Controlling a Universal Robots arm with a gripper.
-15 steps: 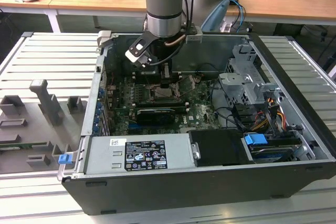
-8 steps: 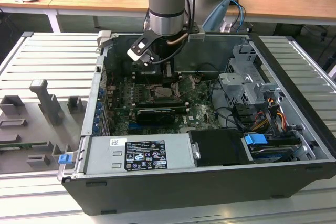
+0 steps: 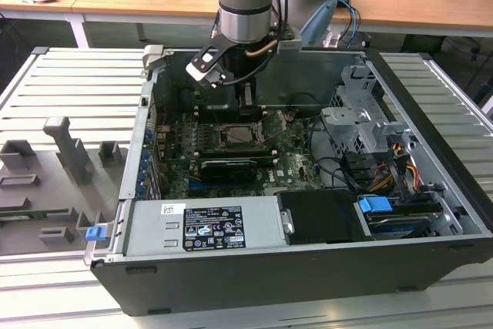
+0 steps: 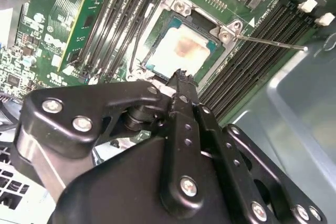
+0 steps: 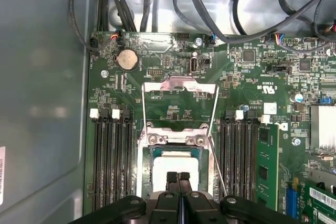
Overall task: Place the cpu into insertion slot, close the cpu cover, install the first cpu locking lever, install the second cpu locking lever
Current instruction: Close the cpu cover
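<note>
Closure of the cpu cover (image 5: 181,84), a square silver metal frame plate, seems the step in hand: it stands swung open over the green circuit board (image 5: 241,77), off the socket. The pale silvery square cpu (image 5: 176,162) already sits flat in the silver-rimmed insertion slot (image 5: 143,171). The black gripper (image 5: 178,177) hovers over one edge of the chip, fingers pressed together, holding nothing. Done well, the frame's free edge probably goes over gently, clear of the thin wire lever (image 5: 218,169).
</note>
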